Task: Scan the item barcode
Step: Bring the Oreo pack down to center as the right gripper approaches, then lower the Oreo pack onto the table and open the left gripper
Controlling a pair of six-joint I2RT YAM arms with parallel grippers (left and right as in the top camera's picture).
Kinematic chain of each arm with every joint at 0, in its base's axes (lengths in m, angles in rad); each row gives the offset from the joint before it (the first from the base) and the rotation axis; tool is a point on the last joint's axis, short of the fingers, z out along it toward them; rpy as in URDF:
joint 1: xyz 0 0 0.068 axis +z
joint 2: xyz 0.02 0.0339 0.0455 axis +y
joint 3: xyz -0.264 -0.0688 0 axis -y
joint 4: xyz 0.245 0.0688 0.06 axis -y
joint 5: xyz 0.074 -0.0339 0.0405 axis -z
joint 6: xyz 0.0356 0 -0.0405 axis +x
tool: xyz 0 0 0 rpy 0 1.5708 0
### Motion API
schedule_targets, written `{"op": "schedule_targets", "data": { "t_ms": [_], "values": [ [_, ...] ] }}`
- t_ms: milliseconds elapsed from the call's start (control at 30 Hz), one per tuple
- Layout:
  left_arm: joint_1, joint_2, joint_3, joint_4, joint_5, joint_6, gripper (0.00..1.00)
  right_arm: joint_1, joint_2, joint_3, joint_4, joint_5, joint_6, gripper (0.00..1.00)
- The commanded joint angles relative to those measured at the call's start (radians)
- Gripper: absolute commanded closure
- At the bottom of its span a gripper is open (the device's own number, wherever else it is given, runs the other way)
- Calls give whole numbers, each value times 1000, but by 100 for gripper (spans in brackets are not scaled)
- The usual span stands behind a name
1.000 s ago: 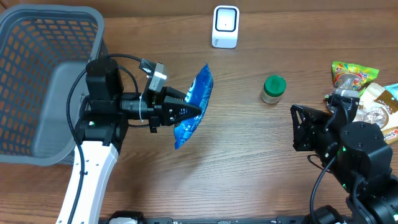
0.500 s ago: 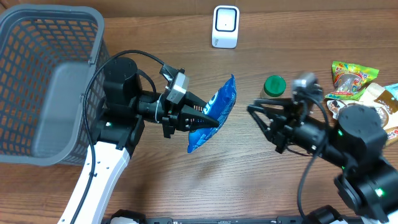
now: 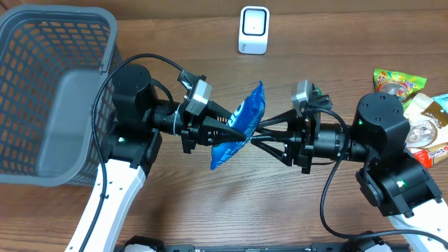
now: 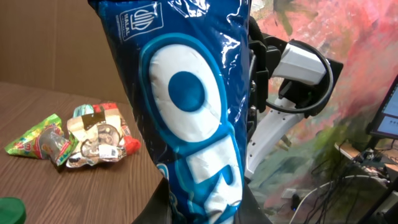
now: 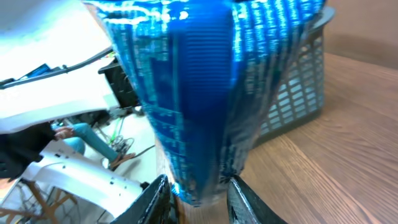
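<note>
My left claw [image 3: 235, 134] is clamped tight on the lower end of the blue snack bag [image 3: 250, 108]. It holds the bag up over the middle of the table, right of the grey basket [image 3: 42, 42] and nearer than the white scanner [image 3: 253, 30]. My right claw [image 3: 255, 135] stands partly open, its fingers [image 5: 247, 200] straddling the bag's edge from the right. I cannot tell whether they touch it.

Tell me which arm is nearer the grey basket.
Left. The left arm stands right beside the grey basket, its claw pointing away and shut on the blue packet. The right arm is beyond that packet, farther from the basket.
</note>
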Motion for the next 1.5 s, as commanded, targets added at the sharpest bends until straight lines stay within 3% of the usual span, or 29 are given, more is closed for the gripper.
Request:
{"op": "schedule_targets", "data": {
  "t_ms": [0, 133, 267, 433, 567, 933, 1100, 1333, 1400, 1467],
  "values": [
    [-1, -5, 8, 4, 18, -20, 95, -1, -2, -4, 13, -47, -18, 68],
    [-1, 54, 7, -18, -13, -7, 95, -1, -2, -4, 12, -42, -18, 67],
    [0, 192, 2, -135, -83, 87, 96, -1, -2, -4, -7, 2, -23, 67],
    [-2, 369, 2, -142, -45, 93, 96, -1, -2, -4, -110, 144, -25, 67],
    [0, 455, 2, -155, -112, 84, 96, -1, -2, -4, -193, 246, -26, 67],
    [-57, 486, 3, -498, -1030, 97, 96, -1, -2, -4, -305, 417, -25, 66],
    [-171, 490, 3, -527, -1374, 109, 95, -1, -2, -4, -314, 442, -24, 65],
    [-345, 494, 3, -476, -1702, 157, 95, -1, 16, -4, -396, 585, -12, 65],
    [-356, 494, 3, -453, -1709, 160, 84, -1, 27, -4, -433, 652, 14, 65],
    [-355, 494, 3, -436, -1697, 159, 50, -1, 37, -4, -461, 693, 37, 65]
  ]
}}
